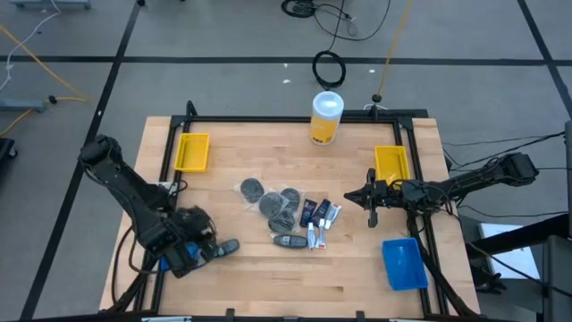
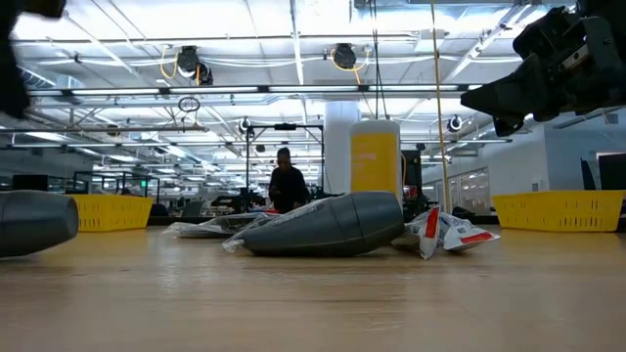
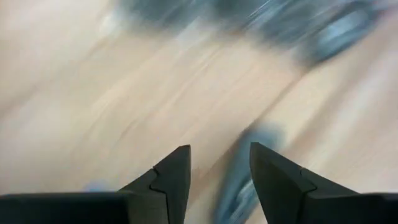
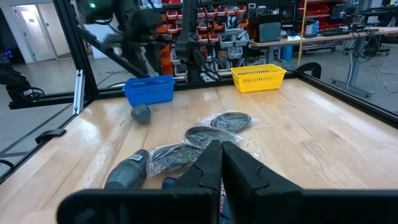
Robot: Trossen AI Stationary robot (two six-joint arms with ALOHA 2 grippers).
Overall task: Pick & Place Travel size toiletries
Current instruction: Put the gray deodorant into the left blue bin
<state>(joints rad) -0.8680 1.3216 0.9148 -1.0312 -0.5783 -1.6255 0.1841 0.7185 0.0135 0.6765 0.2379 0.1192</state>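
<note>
The toiletries lie in a pile mid-table: wrapped dark grey discs [image 1: 273, 204] [image 4: 217, 121], a dark grey bottle [image 1: 290, 241] [image 2: 333, 225] on its side, dark blue sachets [image 1: 308, 212] and white tubes [image 1: 326, 215] [image 2: 445, 230]. A second grey bottle [image 1: 225, 247] [image 4: 142, 113] lies alone on its side near the table's left front. My left gripper [image 1: 201, 249] [image 3: 219, 168] is open just left of that bottle, which shows blurred beyond its fingers. My right gripper [image 1: 371, 204] [image 4: 221, 155] is shut, right of the pile and above the table.
A blue basket [image 4: 149, 89] sits under my left arm, another blue basket [image 1: 404, 262] at the right front. Yellow bins [image 1: 192, 152] [image 1: 391, 163] stand at the left and right sides. A tall yellow container with a white lid [image 1: 326, 116] stands at the far edge.
</note>
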